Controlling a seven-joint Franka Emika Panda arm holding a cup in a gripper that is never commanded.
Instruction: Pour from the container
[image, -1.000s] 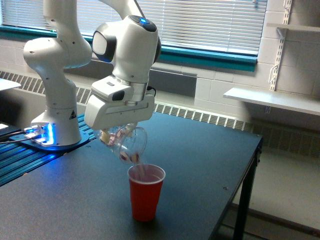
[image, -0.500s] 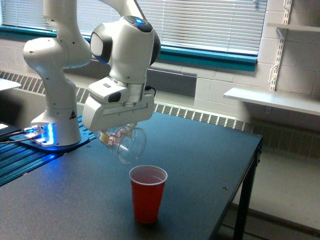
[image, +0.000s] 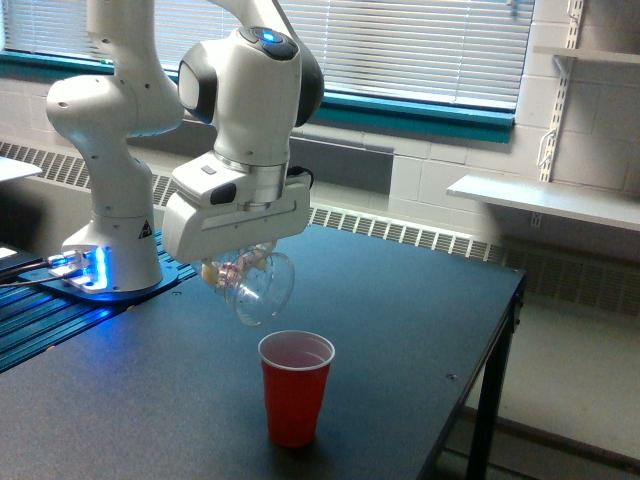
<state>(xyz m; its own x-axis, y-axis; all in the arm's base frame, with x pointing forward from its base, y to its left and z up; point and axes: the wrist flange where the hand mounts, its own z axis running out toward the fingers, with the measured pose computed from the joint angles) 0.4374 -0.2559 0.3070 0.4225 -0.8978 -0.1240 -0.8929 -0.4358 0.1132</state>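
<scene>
Claw (image: 232, 268) clamped on the clear container (image: 258, 288), which I see tipped mouth-down just under it, above the red cup (image: 295, 386) on the counter (image: 400, 330).

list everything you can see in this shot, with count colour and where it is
clear cup: 1, colourless see-through, tipped mouth-down in the gripper, above the red cup and apart from it
red cup: 1, red with white inside, upright on the table near its front edge
table: 1, dark grey top
shelves: 2, white, on the wall at the exterior view's right
window blinds: 1 set, white, behind the arm
teal sill: 1, under the blinds
arm base: 1, white with blue light, exterior view's left
gripper: 1, white, shut on the clear cup
</scene>
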